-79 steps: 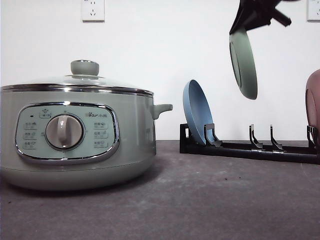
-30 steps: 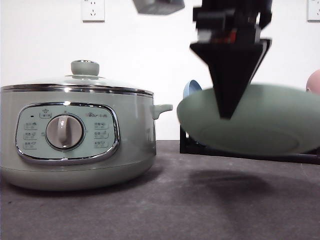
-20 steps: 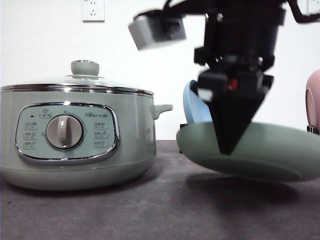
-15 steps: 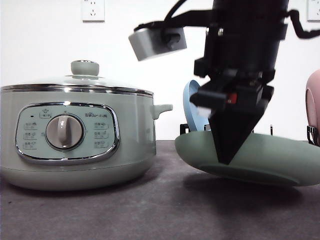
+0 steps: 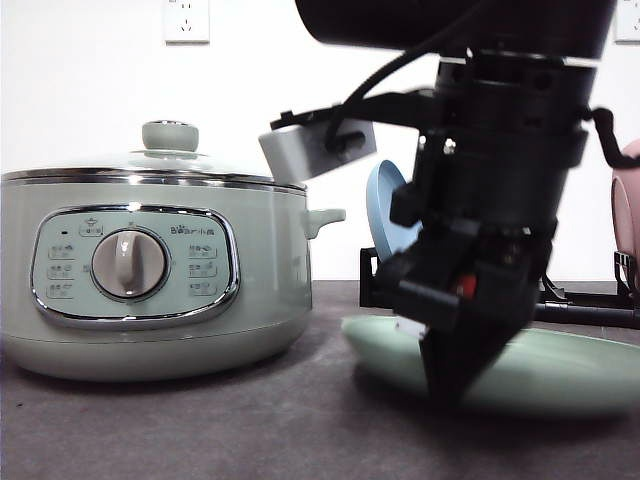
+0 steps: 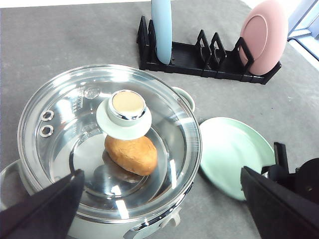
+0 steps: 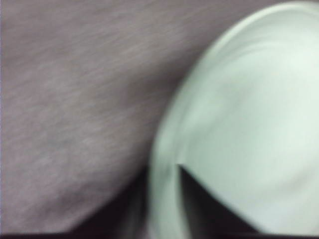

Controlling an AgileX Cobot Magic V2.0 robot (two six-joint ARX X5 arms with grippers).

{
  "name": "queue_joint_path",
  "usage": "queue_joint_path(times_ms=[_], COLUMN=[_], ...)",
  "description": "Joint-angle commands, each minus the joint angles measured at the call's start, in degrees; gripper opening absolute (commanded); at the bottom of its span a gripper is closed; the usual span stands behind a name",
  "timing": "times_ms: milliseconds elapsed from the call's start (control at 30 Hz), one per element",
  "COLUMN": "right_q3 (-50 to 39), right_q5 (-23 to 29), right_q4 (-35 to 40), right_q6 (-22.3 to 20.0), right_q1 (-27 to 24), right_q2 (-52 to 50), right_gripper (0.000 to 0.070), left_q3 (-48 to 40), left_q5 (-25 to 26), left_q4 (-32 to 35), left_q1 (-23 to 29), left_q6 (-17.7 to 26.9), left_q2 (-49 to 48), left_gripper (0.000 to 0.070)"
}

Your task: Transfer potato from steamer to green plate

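Note:
The steamer [image 5: 150,270] stands at the left with its glass lid [image 6: 107,144] on. Through the lid, the orange-brown potato [image 6: 130,155] lies on the pot's floor. My left gripper [image 6: 162,171] hovers above the steamer, open wide with nothing between its fingers. The green plate [image 5: 570,365] lies flat and low on the table to the right of the steamer. My right gripper [image 5: 455,385] points down, shut on the plate's near rim. In the blurred right wrist view, one dark finger [image 7: 209,211] lies inside the green plate [image 7: 249,124].
A black dish rack [image 6: 199,52] at the back holds an upright blue plate [image 6: 162,25] and a pink plate [image 6: 261,37]. The steamer's side handle [image 5: 325,217] points toward the rack. Grey tabletop [image 5: 250,420] lies in front.
My right arm has swung the green plate from upright in the air to flat, then lowered it to the table beside the steamer. The steamer has not moved.

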Motion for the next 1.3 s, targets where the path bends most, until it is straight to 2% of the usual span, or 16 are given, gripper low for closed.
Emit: queue_joint_path(times_ms=[0, 400, 633, 800, 933, 1167, 1267], right_q3=[0.38, 1.71, 8.19, 14.02, 18.40, 22.60, 22.67], right_q5=[-0.05, -0.54, -4.48, -8.84, -16.35, -40.31, -46.52], right_q4=[1.10, 1.43, -3.33, -4.79, -5.17, -5.23, -5.82], right_q6=[2.00, 3.46, 3.38, 2.69, 2.69, 3.82, 3.82], right_q1=[0.54, 0.33, -1.06, -4.81, -9.63, -20.06, -23.25], right_q2=[1.06, -0.58, -6.23, -11.08, -14.08, -16.03, -16.01], right_gripper=[0.0374, 0.0387, 0.0387, 0.0387, 0.0387, 0.0387, 0.0387], left_q3=[1.40, 1.40, 1.40, 1.40, 1.40, 1.40, 1.40], left_q5=[0.11, 0.11, 0.11, 0.11, 0.11, 0.11, 0.11], left_q4=[0.28, -0.18, -0.14, -0.16, -0.16, -0.16, -0.25], left_q1=[-0.15, -0.15, -0.15, -0.15, -0.15, -0.15, -0.15], left_q6=[0.27, 0.28, 0.26, 0.26, 0.24, 0.24, 0.24], left_q2=[0.35, 0.35, 0.35, 0.35, 0.35, 0.35, 0.35], left_gripper=[0.0637, 0.0637, 0.0637, 0.0637, 0.0637, 0.0637, 0.0637])
